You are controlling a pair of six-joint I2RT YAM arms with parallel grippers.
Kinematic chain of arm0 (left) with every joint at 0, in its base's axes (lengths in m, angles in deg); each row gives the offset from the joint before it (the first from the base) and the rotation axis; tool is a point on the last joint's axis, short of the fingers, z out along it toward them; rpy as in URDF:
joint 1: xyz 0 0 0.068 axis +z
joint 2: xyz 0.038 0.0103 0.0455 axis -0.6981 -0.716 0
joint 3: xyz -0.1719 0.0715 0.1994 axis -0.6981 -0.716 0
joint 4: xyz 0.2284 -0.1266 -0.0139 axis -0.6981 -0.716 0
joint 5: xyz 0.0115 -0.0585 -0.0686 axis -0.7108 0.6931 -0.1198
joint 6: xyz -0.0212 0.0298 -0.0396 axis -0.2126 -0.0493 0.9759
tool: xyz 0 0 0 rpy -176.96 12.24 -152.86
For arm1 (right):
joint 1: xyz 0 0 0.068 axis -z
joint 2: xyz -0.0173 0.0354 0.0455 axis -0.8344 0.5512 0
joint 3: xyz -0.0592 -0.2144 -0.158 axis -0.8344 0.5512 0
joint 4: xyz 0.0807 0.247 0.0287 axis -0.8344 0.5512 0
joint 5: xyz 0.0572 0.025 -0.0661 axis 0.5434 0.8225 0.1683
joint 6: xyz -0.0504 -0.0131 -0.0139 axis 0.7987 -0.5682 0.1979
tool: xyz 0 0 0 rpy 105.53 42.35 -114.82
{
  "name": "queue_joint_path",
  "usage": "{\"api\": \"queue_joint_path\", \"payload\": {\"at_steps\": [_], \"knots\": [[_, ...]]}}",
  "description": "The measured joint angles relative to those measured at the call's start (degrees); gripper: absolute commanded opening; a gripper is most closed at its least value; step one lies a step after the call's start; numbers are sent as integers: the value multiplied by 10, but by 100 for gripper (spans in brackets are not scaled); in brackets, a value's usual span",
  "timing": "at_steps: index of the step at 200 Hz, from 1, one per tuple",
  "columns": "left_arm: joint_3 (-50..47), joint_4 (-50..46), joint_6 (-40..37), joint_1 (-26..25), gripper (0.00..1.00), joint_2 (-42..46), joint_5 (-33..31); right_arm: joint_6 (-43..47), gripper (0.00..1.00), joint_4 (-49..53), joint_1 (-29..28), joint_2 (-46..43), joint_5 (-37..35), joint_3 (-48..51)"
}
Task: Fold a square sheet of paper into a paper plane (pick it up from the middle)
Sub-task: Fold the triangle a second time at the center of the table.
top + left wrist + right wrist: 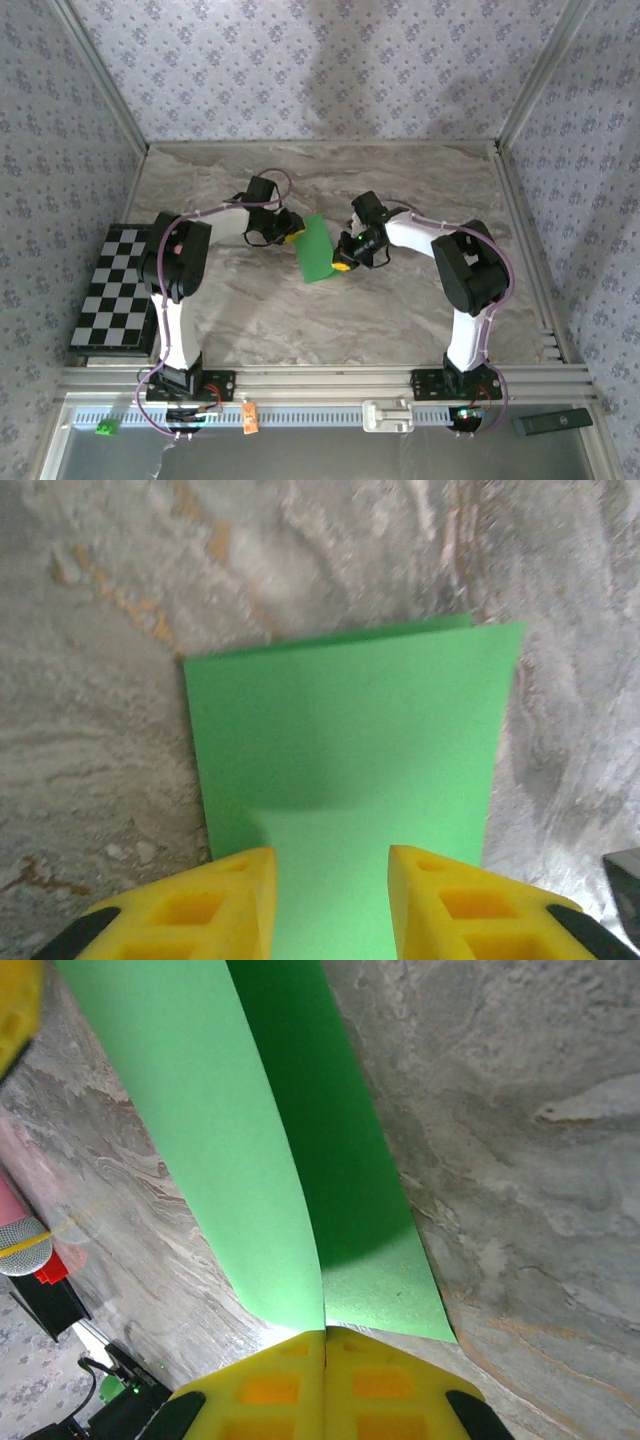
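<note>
The square sheet of paper (316, 250) is bright green and folded in two, a narrow rectangle held just above the marble table (400, 180). My right gripper (343, 262) is shut on its near right edge. In the right wrist view the yellow fingertips (324, 1338) pinch the paper (240, 1140), whose two layers spread apart beyond them. My left gripper (290, 232) is at the paper's far left edge. In the left wrist view it (332, 900) stands open, with the paper (350, 730) lying flat in the gap between the yellow fingers (215, 900).
A black-and-white checkered board (115, 290) lies at the table's left edge. A tiny green cube (104, 428), an orange tag (250, 418) and a black bar (553, 422) sit on the front rail. Patterned walls close off three sides.
</note>
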Motion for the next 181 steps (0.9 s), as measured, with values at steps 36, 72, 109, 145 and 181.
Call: {"api": "queue_joint_path", "payload": {"at_steps": [36, 72, 109, 145, 181], "knots": [[10, 12, 0, 7, 23, -13, 9, 2, 0, 25, 0, 0, -2, -17], [10, 13, 0, 7, 19, -34, 14, 2, 0, 24, -1, 0, -2, -35], [10, 12, 0, 7, 17, -35, 15, 1, 0, 19, -8, 4, -1, -54], [21, 5, -2, 6, 16, -43, 17, -10, 0, -4, -19, 29, -2, -81], [40, -16, -13, 4, 15, -52, 17, -23, 0, -28, -30, 56, -13, -98]]}}
